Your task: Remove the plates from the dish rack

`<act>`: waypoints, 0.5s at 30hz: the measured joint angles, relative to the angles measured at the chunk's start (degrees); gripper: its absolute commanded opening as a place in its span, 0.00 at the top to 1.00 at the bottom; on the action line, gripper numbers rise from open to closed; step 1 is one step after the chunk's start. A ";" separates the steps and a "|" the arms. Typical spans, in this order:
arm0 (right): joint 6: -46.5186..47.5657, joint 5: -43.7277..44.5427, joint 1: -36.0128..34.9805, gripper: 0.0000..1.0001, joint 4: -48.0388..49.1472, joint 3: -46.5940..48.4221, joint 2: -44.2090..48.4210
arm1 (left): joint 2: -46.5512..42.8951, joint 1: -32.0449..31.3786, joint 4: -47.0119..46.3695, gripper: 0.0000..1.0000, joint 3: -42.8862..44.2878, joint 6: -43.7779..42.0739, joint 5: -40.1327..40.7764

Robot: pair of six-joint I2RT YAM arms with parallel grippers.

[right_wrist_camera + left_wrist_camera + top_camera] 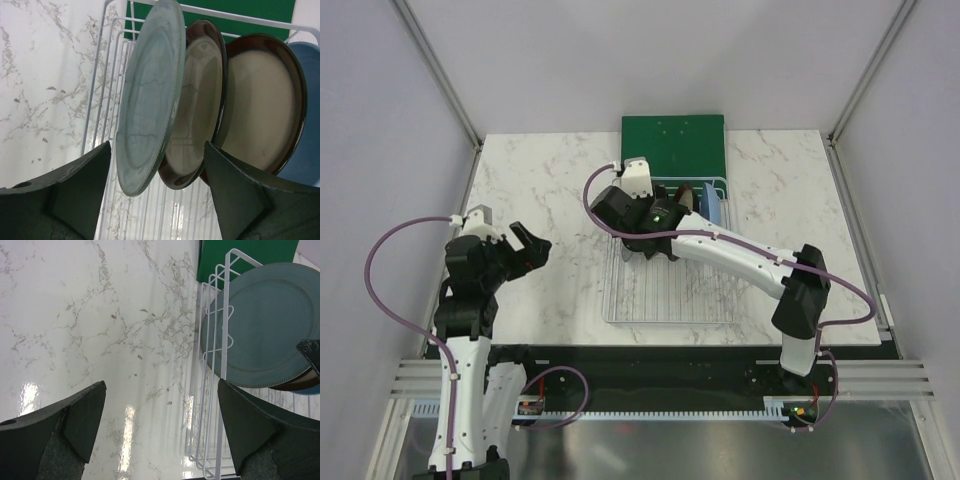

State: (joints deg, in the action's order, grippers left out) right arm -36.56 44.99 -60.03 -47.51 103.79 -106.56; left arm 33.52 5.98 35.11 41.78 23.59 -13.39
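Observation:
The white wire dish rack sits mid-table. Several plates stand on edge at its far end. In the right wrist view they run left to right: grey-green plate, a red-brown plate, a second red-brown plate, light blue plate. My right gripper is open, and the lower edges of the grey-green and first red-brown plates lie between its fingers, untouched. It shows over the rack in the top view. My left gripper is open and empty over the marble, left of the rack. The grey-green plate shows face-on in the left wrist view.
A flat dark green board lies just behind the rack at the table's far edge. White marble tabletop spreads left of the rack. Grey walls enclose the table on three sides.

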 measured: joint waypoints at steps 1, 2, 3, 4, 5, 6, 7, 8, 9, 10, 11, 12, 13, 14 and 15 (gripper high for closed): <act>-0.35 -0.02 0.28 0.20 -0.04 -0.61 0.00 | 0.09 0.00 0.00 0.00 0.00 0.02 0.00; -0.63 -0.02 0.55 0.22 -0.02 -1.05 0.00 | 0.26 0.00 -0.07 0.00 -0.09 0.11 -0.02; -0.81 -0.07 0.83 0.23 0.04 -1.31 0.00 | 0.39 0.00 -0.11 0.00 -0.26 0.20 -0.02; -0.83 -0.09 1.09 0.23 0.15 -1.49 -0.02 | 0.52 0.00 -0.11 0.00 -0.42 0.31 -0.04; -0.92 -0.15 1.38 0.23 0.39 -1.57 -0.02 | 0.68 0.00 -0.11 0.00 -0.63 0.44 -0.04; -0.94 -0.31 1.57 0.23 0.83 -1.66 -0.02 | 0.85 0.00 -0.11 0.00 -0.87 0.57 -0.07; -0.90 -0.52 1.90 0.23 1.51 -1.84 -0.02 | 0.96 0.00 -0.07 0.00 -0.98 0.61 -0.07; -0.85 -0.79 2.08 0.23 1.95 -2.01 -0.02 | 1.03 0.00 -0.13 0.00 -1.05 0.76 -0.09; -0.76 -1.25 2.23 0.25 2.43 -2.25 -0.02 | 1.09 0.00 -0.15 0.00 -1.11 0.85 -0.11; -0.72 -1.64 2.43 0.25 3.02 -2.54 -0.02 | 1.09 0.00 -0.20 0.00 -1.22 0.96 -0.11; -0.66 -1.95 2.51 0.28 3.39 -2.80 -0.02 | 1.09 0.00 -0.22 0.00 -1.38 1.01 -0.11; -0.63 -2.29 2.58 0.30 3.65 -2.95 -0.02 | 1.07 0.00 -0.24 0.00 -1.49 1.03 -0.11; -0.50 -2.95 2.80 0.32 4.02 -3.10 -0.04 | 1.07 0.00 -0.28 0.00 -1.57 1.05 -0.15; -0.39 -3.39 2.91 0.37 4.24 -3.15 -0.11 | 1.09 0.00 -0.44 0.00 -1.70 1.07 -0.15; -0.28 -4.04 3.04 0.42 4.57 -3.17 -0.22 | 1.09 0.00 -0.52 0.00 -1.84 1.09 -0.15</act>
State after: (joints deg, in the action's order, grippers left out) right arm -36.84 40.95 -56.99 -42.94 100.62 -106.78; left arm 34.61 5.98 34.59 39.94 24.69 -13.54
